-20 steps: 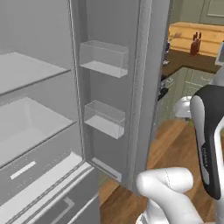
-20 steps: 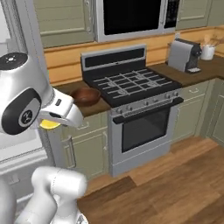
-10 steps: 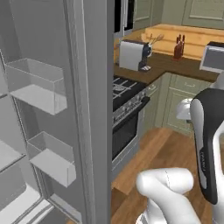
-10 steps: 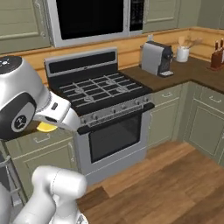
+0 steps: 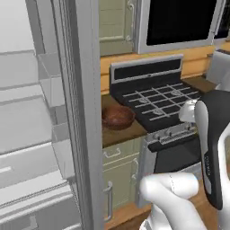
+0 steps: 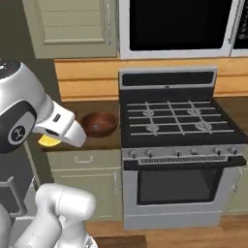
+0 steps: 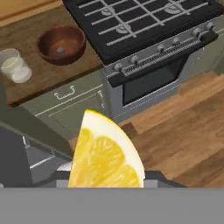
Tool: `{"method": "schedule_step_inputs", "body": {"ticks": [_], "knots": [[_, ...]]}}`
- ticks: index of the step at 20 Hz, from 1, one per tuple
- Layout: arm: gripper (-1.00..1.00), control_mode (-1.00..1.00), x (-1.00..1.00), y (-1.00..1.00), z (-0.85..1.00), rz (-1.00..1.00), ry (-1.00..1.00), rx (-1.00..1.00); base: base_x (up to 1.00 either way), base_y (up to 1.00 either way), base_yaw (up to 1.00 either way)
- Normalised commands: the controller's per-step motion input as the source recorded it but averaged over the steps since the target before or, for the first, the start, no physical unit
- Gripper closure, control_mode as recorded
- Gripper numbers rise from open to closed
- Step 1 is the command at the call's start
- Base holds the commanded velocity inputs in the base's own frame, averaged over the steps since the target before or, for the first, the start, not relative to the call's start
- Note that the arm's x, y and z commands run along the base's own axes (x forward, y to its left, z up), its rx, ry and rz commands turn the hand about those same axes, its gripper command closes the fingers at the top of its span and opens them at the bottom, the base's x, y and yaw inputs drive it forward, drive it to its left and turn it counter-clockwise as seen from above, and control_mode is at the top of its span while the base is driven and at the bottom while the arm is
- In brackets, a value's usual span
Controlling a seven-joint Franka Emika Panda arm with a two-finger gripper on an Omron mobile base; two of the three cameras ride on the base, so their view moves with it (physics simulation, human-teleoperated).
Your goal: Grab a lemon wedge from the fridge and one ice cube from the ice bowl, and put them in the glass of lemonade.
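In the left base view the fridge takes up the left side with its door open, grey shelves and door bins showing inside. Just past the door's edge, the ice bowl sits on the brown counter, close to the counter's right end where it meets the stove. A dark microwave hangs above the stove.

In the right base view the white arm comes in from the left, and a bit of yellow, the lemon wedge, shows under the hand. The ice bowl stands on the counter near its right edge, just beside the stove; the bowl and the wedge are apart.

In the hand view the glass of lemonade stands at the counter's left, with pale liquid in it, and the ice bowl is just to its right, near but not touching. The stove follows on the right, above the wooden floor. The lemon wedge sits large at the bottom centre, pinched by the gripper, whose fingers close on its lower part; the fingertips themselves are mostly hidden behind the fruit. The wedge is held in the air, well apart from the glass.
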Motion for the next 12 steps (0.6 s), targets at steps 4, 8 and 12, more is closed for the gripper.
{"method": "schedule_step_inputs", "body": {"ticks": [4, 8, 12], "knots": [[1.00, 1.00, 0.00, 0.00, 0.00, 0.00, 0.00, 0.00, 0.45, 0.00, 0.97], [1.00, 1.00, 0.00, 0.00, 0.00, 0.00, 0.00, 0.00, 0.60, -0.10, 0.88], [1.00, 1.00, 0.00, 0.00, 0.00, 0.00, 0.00, 0.00, 0.29, -0.32, 0.67]]}}
